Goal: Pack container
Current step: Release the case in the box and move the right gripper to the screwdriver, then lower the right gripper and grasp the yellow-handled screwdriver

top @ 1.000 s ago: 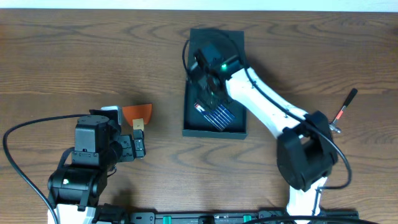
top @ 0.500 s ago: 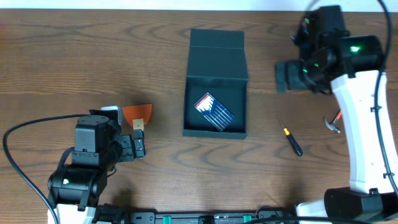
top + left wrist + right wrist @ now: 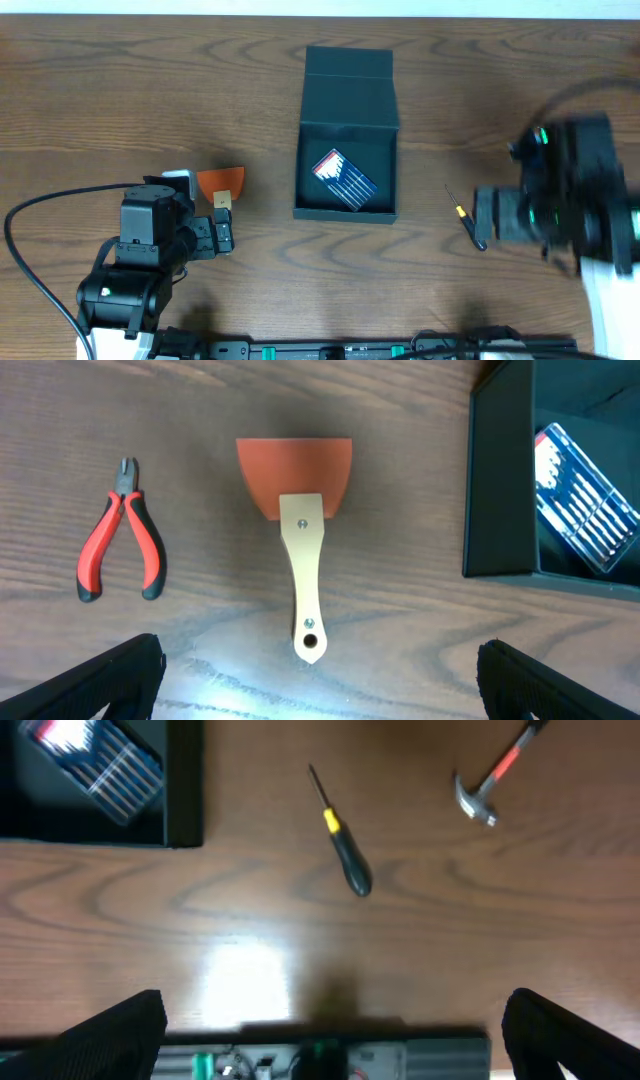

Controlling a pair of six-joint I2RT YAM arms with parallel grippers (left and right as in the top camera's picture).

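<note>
The dark teal-green rectangular rigid cardboard box [image 3: 346,108] sits open at the middle of the brown wooden table [image 3: 120,90], with its hinged flap lid folded back flat on the far side. One thing lies on its floor: a clear plastic case of slim dark-shafted tools with a red-and-white label [image 3: 343,178]. The case lies askew to the box walls.

The left gripper [image 3: 320,672] is released, with its two dark fingers [image 3: 110,678] spread to the bottom corners of the wrist view and nothing between them. Straight ahead of it, just past the fingertips, lies a scraper with an orange blade and a pale wooden handle [image 3: 298,510], handle end nearest the gripper. Further off, toward the left edge of that view, lie small red-handled pliers [image 3: 122,538]. The box's near wall stands ahead toward the right edge.

The right gripper [image 3: 335,1025] is also spread wide and empty, hanging above bare tabletop. A small black-handled screwdriver with a yellow collar [image 3: 342,835] lies ahead of it. A hammer with a red-and-black handle and a steel head [image 3: 490,782] lies beyond toward the right of its view, and a corner of the box shows at the upper left. From overhead the right arm is motion-blurred, well apart from the box.
</note>
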